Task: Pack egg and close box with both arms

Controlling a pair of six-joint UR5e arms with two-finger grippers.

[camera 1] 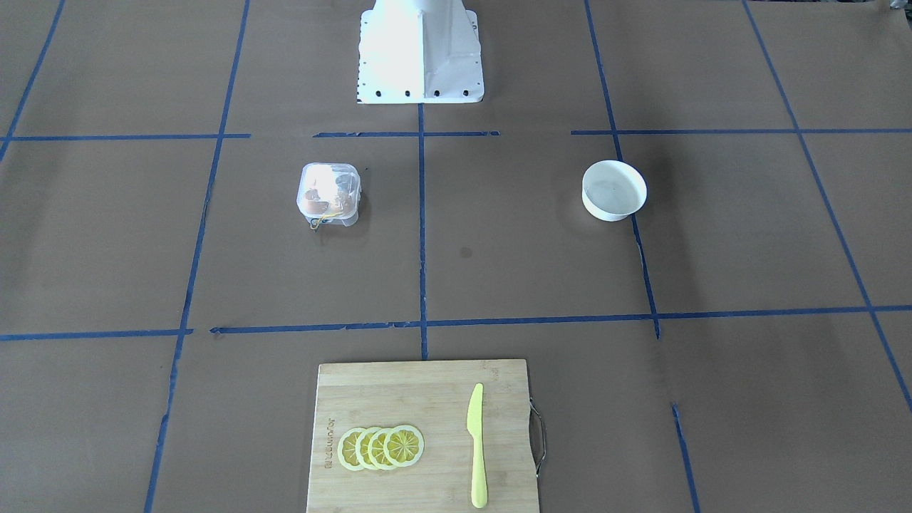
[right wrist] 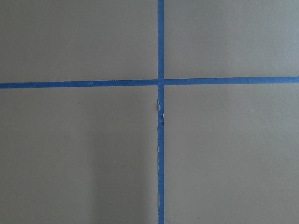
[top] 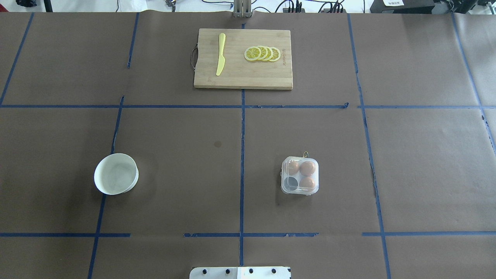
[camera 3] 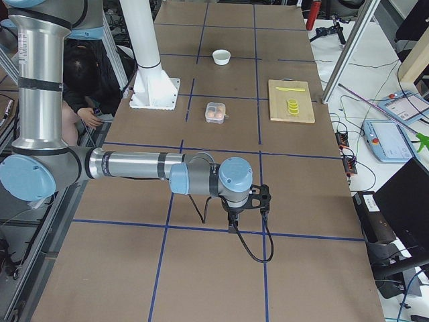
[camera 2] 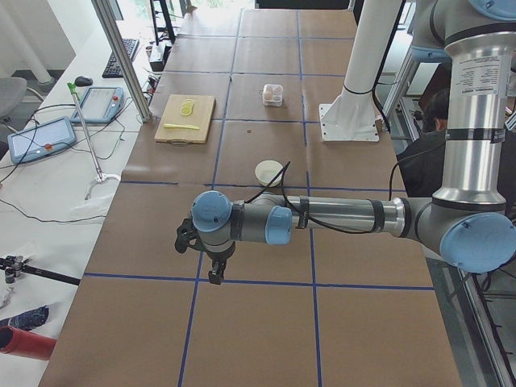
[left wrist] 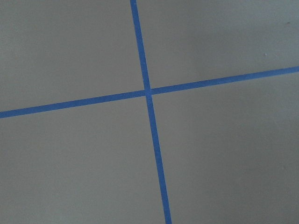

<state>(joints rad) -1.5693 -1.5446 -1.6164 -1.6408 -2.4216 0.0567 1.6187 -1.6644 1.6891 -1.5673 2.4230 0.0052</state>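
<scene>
The box (top: 300, 180) is a small clear carton on the brown table, right of the centre line, with its lid down. Three orange-brown eggs lie in it: two at the far side (top: 307, 168) and one at the near right (top: 307, 183). The near left cup looks empty. The box also shows in the front view (camera 1: 328, 194). Neither arm shows in the overhead or front view. My left gripper (camera 2: 214, 276) hangs over bare table far from the box; it is open. My right gripper (camera 3: 232, 225) hangs open over bare table at the other end.
A white bowl (top: 116, 173) stands left of centre and looks empty. A wooden cutting board (top: 243, 77) at the far middle carries lemon slices (top: 262, 53) and a yellow knife (top: 220, 54). The white robot base (camera 1: 420, 53) is at the near edge. Blue tape lines cross the table.
</scene>
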